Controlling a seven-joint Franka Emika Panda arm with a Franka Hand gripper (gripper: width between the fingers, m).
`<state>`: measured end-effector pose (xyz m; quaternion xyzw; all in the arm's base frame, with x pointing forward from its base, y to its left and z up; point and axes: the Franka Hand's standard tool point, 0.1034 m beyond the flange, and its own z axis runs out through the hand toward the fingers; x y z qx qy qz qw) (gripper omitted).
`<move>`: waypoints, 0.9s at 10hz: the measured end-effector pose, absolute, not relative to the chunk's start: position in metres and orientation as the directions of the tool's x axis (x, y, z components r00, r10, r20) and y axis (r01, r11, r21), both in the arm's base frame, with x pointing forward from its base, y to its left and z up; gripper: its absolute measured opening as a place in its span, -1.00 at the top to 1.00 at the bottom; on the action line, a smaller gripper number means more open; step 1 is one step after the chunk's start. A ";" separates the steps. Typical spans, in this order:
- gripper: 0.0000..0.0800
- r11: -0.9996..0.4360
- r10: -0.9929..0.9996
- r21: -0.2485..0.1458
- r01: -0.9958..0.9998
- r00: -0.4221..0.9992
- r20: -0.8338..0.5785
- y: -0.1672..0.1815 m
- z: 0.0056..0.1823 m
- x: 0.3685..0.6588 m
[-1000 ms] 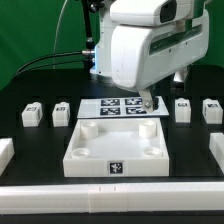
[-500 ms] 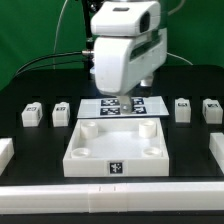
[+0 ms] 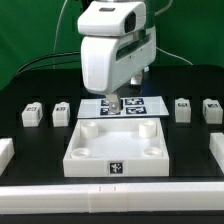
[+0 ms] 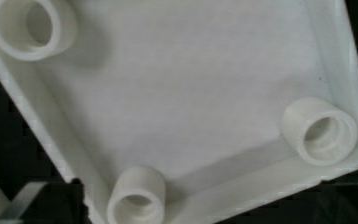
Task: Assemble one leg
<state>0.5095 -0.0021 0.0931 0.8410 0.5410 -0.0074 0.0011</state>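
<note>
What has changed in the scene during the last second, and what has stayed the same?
The arm carried its gripper toward the exterior view's left, from over the right end of the marker board to nearer its middle, at about the same height. It took hold of nothing and let nothing go. The four legs and the panel did not move.

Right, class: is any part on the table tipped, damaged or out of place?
Nothing stands out. The legs sit level in a row, two on each side of the panel, which lies flat and square before the marker board.
</note>
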 end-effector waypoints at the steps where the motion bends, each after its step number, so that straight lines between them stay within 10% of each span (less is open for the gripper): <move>1: -0.63 -0.307 0.952 -0.002 0.952 0.307 0.002 -0.009 0.088 0.501; 5: -0.63 -0.034 0.999 -0.029 0.999 0.034 0.002 -0.029 0.069 0.454; 9: -0.63 -0.068 0.998 -0.033 0.997 0.068 0.001 -0.030 0.068 0.453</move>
